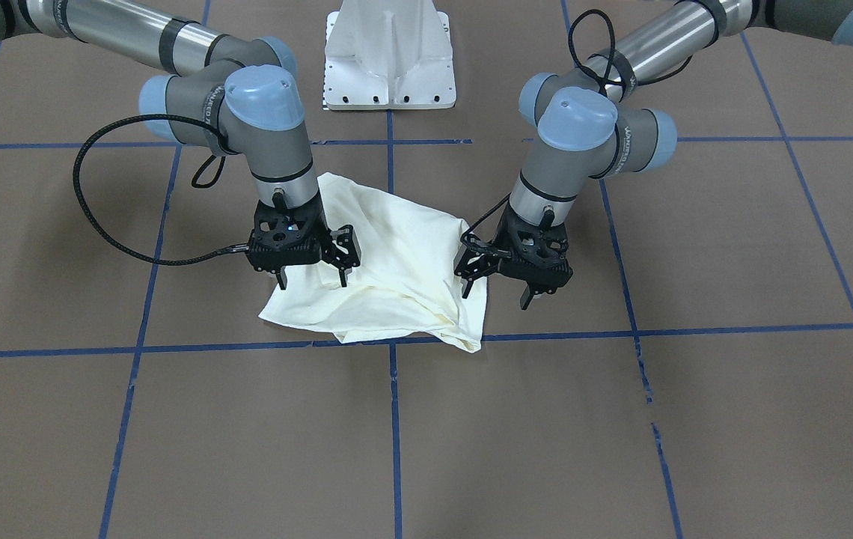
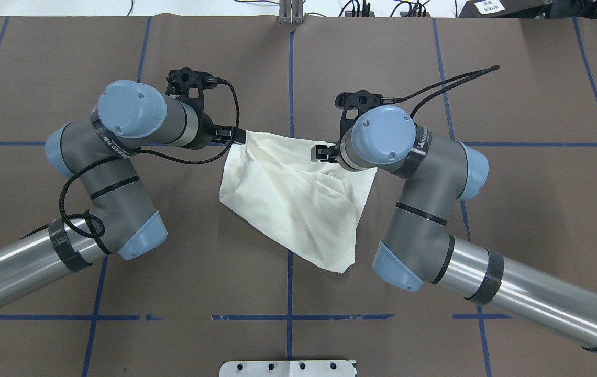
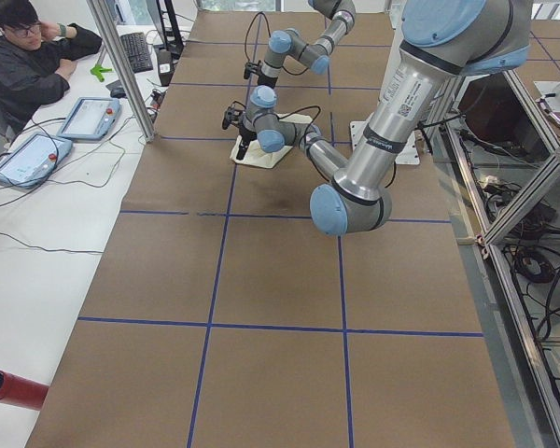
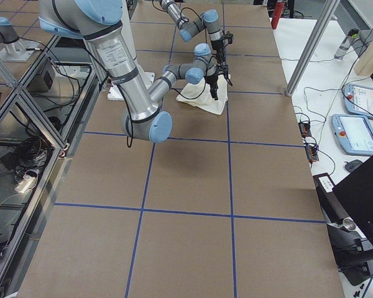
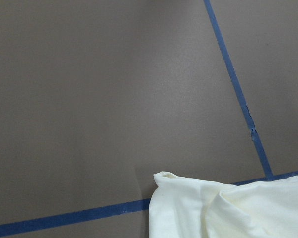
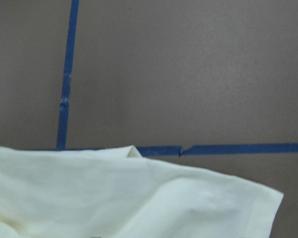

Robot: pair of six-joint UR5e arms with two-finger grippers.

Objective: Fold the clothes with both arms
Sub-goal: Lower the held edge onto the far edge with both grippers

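Note:
The cream shirt point(image 1: 396, 258) lies in a folded, rumpled bundle at the middle of the brown table, plain side up; it also shows from overhead point(image 2: 293, 193). No print shows. My left gripper point(image 1: 495, 293) hangs open over the shirt's edge on its own side, one finger above the cloth and the other above bare table. My right gripper point(image 1: 312, 283) stands open just above the opposite side of the shirt, with nothing between its fingers. Both wrist views show only a shirt corner point(image 5: 228, 208) point(image 6: 114, 198) and table, with no fingers in frame.
Blue tape lines point(image 1: 393, 419) grid the table point(image 1: 658, 449). The white pedestal base point(image 1: 389, 56) stands behind the shirt. A seated person point(image 3: 28, 56) and teach pendants point(image 3: 33, 154) point(image 4: 354, 130) are at side tables. A red cylinder point(image 3: 9, 387) lies off the table's corner.

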